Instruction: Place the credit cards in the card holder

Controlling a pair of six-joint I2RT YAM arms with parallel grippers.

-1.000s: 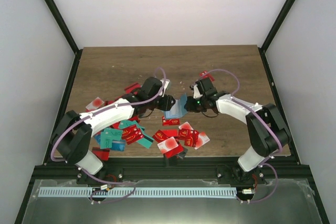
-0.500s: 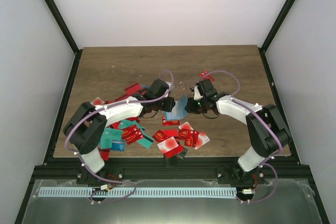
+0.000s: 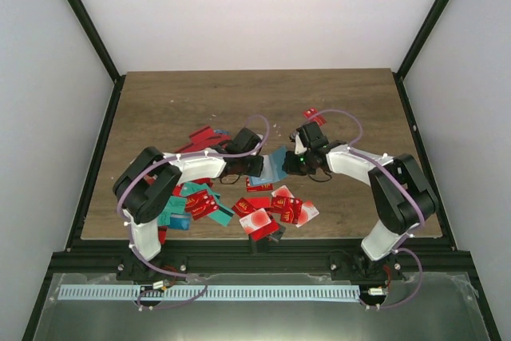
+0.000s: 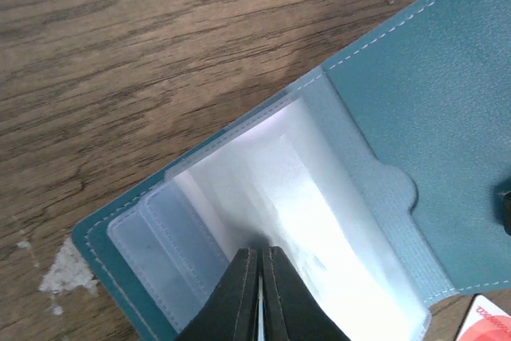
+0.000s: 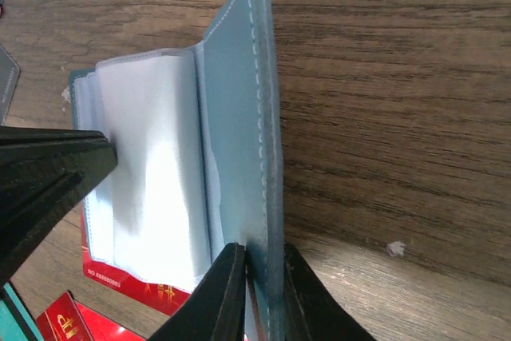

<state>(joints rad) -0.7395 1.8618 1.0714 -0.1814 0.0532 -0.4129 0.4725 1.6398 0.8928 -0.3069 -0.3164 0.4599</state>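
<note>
Top external: on the wooden table (image 3: 176, 101), the card holder (image 3: 272, 162) lies open at mid-table between the two arms' tips. Credit cards (image 3: 275, 207) are scattered toward the near edge.

Left wrist: left gripper (image 4: 259, 253) is shut and empty, its tips on a clear inner sleeve of the holder.

Right wrist: right gripper (image 5: 259, 255) is clamped on the teal cover. The cover stands on edge, its stitched long edge running straight away from the fingers. The sleeves fan toward the left gripper.
</note>
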